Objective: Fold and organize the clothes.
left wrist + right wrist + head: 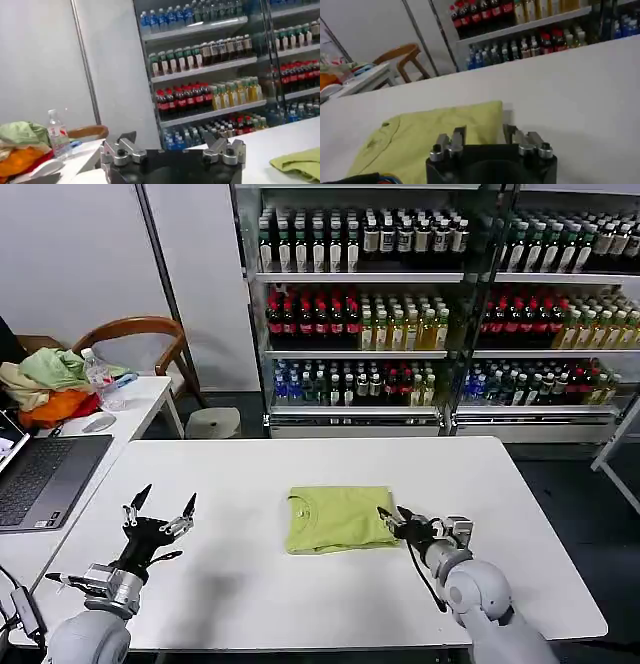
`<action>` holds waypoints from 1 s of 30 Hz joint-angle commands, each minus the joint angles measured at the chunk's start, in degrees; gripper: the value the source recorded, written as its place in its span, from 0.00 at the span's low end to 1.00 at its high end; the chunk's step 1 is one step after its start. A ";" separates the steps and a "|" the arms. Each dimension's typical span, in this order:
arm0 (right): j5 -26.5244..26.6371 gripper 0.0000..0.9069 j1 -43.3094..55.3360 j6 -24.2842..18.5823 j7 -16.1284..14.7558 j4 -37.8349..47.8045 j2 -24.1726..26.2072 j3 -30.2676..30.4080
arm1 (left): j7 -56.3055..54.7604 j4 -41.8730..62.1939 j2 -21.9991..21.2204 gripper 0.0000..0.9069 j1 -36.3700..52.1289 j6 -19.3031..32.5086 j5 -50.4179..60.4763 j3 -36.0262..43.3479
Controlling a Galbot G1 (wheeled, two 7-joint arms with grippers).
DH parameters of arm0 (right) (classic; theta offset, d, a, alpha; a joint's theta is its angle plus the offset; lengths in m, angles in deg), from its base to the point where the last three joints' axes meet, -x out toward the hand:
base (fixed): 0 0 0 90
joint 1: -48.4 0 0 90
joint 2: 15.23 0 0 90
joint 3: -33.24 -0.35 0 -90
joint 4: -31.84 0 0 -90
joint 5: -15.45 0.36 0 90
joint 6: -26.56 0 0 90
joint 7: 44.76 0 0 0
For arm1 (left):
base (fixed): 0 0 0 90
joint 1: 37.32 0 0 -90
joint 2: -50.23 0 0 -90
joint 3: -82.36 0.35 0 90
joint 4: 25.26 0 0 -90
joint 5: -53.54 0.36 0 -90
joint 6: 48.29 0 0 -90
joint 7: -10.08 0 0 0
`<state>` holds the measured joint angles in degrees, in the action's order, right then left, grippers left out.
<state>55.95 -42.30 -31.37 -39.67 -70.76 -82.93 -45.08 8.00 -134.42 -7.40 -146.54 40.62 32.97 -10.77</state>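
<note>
The clothes are one lime yellow-green T-shirt [335, 519], lying folded into a flat rectangle at the middle of the white table [250, 474]. My right gripper [393, 517] sits low at the shirt's right edge. In the right wrist view this gripper [484, 132] is open, its fingers straddling the edge of the shirt [430, 135] without closing on it. My left gripper [160, 506] hangs above the table's left part, open and empty, well apart from the shirt. The left wrist view shows that gripper [170, 140] with a corner of the shirt [300, 162] off to one side.
A side desk on the left holds a laptop [40, 479], a mouse [97, 422], a water bottle [100, 379] and a heap of pale green, cream and orange garments [50, 379]. A wooden chair [140, 334] and drink coolers [400, 304] stand behind the table.
</note>
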 commanded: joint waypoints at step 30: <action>-26.07 1.00 9.13 -18.34 2.98 5.17 0.53 -3.17 | 3.89 5.52 -0.23 1.00 11.95 2.19 0.93 3.94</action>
<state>34.59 -35.24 -46.06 -36.98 -68.07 -82.77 -47.06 10.85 -131.85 -7.83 -139.89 42.14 33.33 -8.68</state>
